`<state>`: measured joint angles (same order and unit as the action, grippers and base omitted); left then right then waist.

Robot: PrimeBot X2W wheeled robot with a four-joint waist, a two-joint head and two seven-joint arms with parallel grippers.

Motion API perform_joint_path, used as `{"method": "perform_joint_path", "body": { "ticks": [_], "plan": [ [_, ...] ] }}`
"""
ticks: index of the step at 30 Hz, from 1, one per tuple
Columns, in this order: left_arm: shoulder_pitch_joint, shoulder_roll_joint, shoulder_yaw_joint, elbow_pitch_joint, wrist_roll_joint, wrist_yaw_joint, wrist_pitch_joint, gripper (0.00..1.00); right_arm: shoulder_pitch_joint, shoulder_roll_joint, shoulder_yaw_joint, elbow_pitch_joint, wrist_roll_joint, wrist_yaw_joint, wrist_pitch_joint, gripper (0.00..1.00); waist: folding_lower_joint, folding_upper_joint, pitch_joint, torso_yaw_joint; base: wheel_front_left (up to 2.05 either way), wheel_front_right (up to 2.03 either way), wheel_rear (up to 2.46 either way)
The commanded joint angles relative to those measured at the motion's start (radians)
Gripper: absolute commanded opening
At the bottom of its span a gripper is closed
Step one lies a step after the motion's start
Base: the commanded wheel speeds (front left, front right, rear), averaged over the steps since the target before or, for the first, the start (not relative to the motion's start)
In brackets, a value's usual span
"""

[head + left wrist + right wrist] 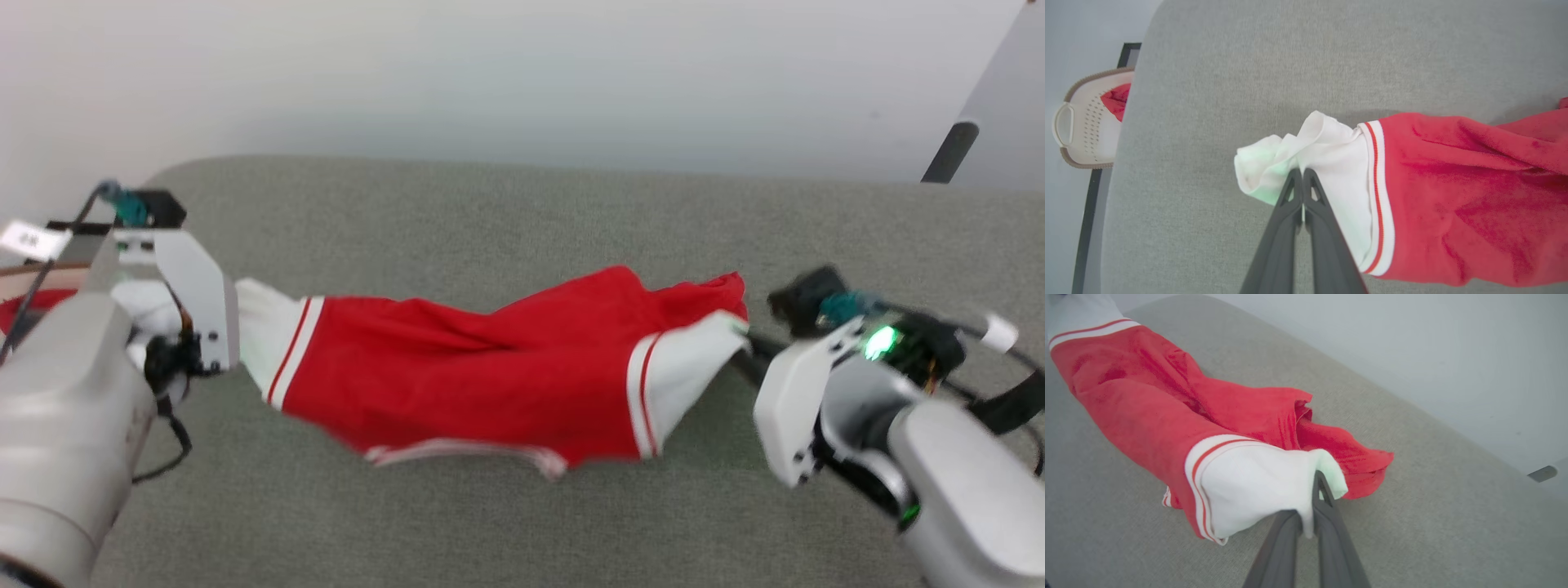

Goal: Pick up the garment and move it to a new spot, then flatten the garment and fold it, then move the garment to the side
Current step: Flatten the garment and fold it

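The garment (490, 367), a red T-shirt with white sleeves and red-white stripe trim, hangs stretched between my two grippers above the grey surface (490, 220). My left gripper (1301, 173) is shut on the white sleeve (1298, 151) at the garment's left end. My right gripper (1316, 477) is shut on the other white sleeve (1249, 486) at the right end. In the head view the left gripper (233, 314) sits at the left and the right gripper (747, 343) at the right. The red body (1474, 196) sags in folds between them.
A white perforated basket (1081, 122) holding a red cloth scrap (1116, 102) sits beyond the grey surface's left edge. A dark post (951, 151) stands at the far right. A pale wall runs behind the surface.
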<state>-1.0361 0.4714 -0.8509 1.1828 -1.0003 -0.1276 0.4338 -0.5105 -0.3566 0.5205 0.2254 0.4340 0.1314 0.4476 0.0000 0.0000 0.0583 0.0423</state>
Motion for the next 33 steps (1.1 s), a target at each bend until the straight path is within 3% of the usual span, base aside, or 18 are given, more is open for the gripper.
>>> {"method": "perform_joint_path", "body": {
  "ticks": [1, 13, 23, 33],
  "plan": [
    [-0.026, 0.003, -0.005, -0.009, 0.009, -0.002, 0.003, 0.0, -0.031, -0.013, -0.012, -0.008, 0.01, -0.001, 0.0, 0.0, 0.0, 0.0, -0.028, -0.003, 0.0, 0.0, 0.0],
    [-0.224, 0.016, -0.022, -0.057, 0.035, -0.003, 0.024, 0.0, -0.348, -0.071, -0.001, 0.052, 0.022, -0.001, -0.058, 0.0, 0.0, 0.0, -0.1, -0.046, 0.0, 0.0, 0.0],
    [-0.378, 0.009, -0.015, -0.039, 0.056, 0.016, -0.028, 0.0, -0.624, -0.033, 0.035, 0.279, 0.008, -0.001, -0.203, 0.0, 0.0, 0.0, -0.124, -0.084, 0.0, 0.0, 0.0],
    [-0.469, -0.005, -0.012, -0.027, 0.079, 0.034, -0.115, 0.0, -0.768, -0.006, 0.05, 0.468, -0.002, -0.001, -0.321, 0.0, 0.0, 0.0, -0.075, -0.102, 0.0, 0.0, 0.0]
  ]
}}
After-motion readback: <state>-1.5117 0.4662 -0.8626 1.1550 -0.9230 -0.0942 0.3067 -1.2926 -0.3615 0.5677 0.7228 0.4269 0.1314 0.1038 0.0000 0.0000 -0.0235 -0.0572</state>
